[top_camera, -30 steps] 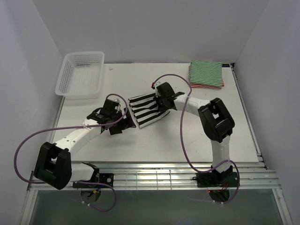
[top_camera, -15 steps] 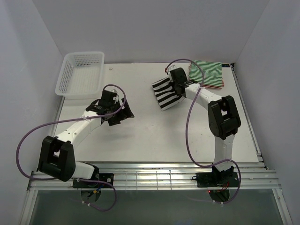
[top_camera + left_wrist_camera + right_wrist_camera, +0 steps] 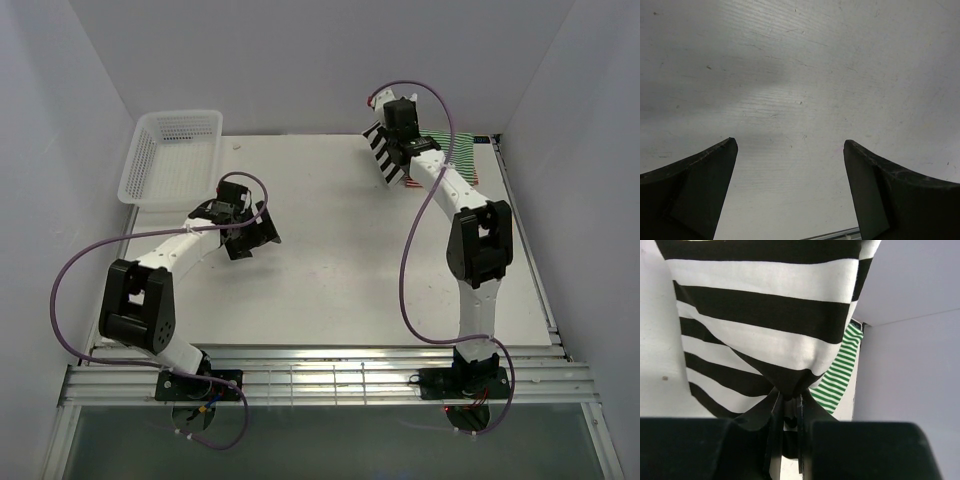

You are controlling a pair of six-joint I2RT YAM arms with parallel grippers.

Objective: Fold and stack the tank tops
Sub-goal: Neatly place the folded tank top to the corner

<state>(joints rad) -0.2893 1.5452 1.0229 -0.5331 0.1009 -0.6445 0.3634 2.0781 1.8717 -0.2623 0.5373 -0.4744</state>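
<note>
My right gripper (image 3: 393, 143) is shut on a bunched edge of the folded black-and-white broad-striped tank top (image 3: 385, 158), which hangs lifted off the table at the back right. In the right wrist view the fabric (image 3: 765, 315) is pinched between the fingers of that gripper (image 3: 790, 396). The folded green-and-white tank top (image 3: 462, 150) lies flat in the back right corner, just right of the held one, and shows behind it (image 3: 840, 375). My left gripper (image 3: 250, 235) stands open over bare table left of centre, nothing between its fingers (image 3: 790, 142).
A white mesh basket (image 3: 180, 116) sits at the back left corner. Grey walls close in the table (image 3: 330, 290) at the back and on both sides. A metal rail runs along the near edge.
My right gripper has carried the black-and-white top from the table's middle up and back to the right, beside the green top. The left gripper has drawn slightly left and back, still open.
</note>
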